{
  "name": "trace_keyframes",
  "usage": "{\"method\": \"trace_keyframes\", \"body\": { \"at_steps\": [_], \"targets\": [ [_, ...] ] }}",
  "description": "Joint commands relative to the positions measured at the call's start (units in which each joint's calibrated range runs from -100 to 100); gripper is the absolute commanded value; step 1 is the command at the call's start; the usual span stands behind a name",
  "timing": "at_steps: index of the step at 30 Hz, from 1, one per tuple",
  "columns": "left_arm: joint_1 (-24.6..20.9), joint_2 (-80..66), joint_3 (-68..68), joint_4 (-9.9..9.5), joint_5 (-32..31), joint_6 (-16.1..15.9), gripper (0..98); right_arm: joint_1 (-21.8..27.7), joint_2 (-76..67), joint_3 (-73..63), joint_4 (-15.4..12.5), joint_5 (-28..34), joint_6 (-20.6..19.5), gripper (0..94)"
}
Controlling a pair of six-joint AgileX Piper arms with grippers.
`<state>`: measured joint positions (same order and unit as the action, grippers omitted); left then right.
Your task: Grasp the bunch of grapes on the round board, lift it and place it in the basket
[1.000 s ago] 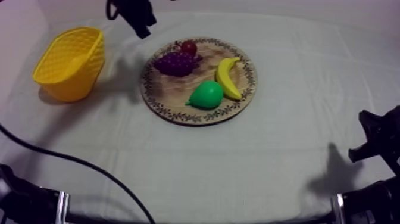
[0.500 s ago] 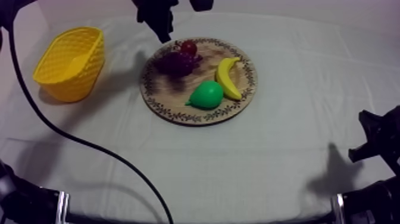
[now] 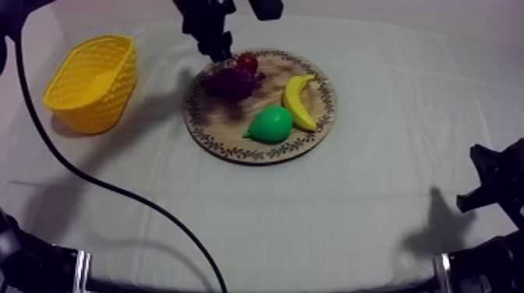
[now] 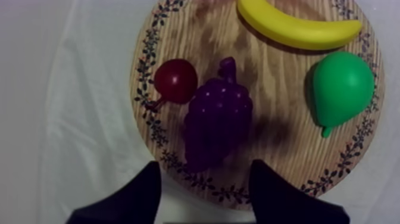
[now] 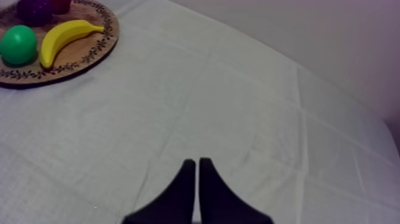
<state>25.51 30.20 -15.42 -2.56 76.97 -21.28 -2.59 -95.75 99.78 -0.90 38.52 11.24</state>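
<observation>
Far middle of the table (image 3: 366,226), on its grey-white cloth: a round wooden board (image 3: 234,146) with a patterned rim, carrying four toy fruits. On the board's far left part, the bunch of grapes (image 3: 228,82), purple, lying flat, stem end toward the board's middle. Just beyond it at the far rim, touching or all but touching, a small red fruit (image 3: 247,61). On the right part, a banana (image 3: 297,101), curved, lying near to far. On the near part, a green pear (image 3: 270,124), just beside the banana's near end.

Left of the board, with a strip of bare cloth between: the yellow basket (image 3: 101,113), lattice-walled, open side up.

Coming in from the upper left and hanging over the board's far left rim, right at the grapes: the left claw (image 3: 221,53). Both fingers (image 4: 140,193) spread wide, nothing pinched between them. From the wrist camera, one to each side of the bunch's broad end, over the patterned rim. Contact with the grapes: none.

Low at the right side of the table, well apart from the board: the right claw (image 5: 196,162). Tips pressed together into a narrow wedge, holding nothing, above bare cloth.
</observation>
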Motion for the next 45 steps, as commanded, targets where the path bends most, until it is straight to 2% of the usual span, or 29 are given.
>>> {"method": "trace_keyframes", "body": {
  "at_steps": [1, 6, 14, 38, 45],
  "targets": [
    [0.06, -0.10, 0.29, -0.06, 0.03, 0.09, 66.7, -0.01, 0.00, 0.00, -0.01, 0.03, 0.01, 0.3],
    [0.01, 0.25, 0.87, -0.09, 0.04, 0.33, 73.1, -0.01, 0.00, 0.00, -0.01, 0.03, 0.01, 0.3],
    [-0.71, 4.66, -0.52, -0.03, 1.13, 0.78, 75.5, -0.01, 0.00, 0.00, -0.01, 0.03, 0.01, 0.3],
    [-0.58, 21.09, -14.33, -0.13, 6.78, 2.14, 77.0, -0.01, 0.00, 0.00, -0.01, 0.03, 0.01, 0.3],
    [-0.86, 24.38, -17.26, 0.05, 8.87, 2.21, 74.0, -0.01, 0.00, 0.00, -0.01, 0.03, 0.01, 0.3]
  ]
}}
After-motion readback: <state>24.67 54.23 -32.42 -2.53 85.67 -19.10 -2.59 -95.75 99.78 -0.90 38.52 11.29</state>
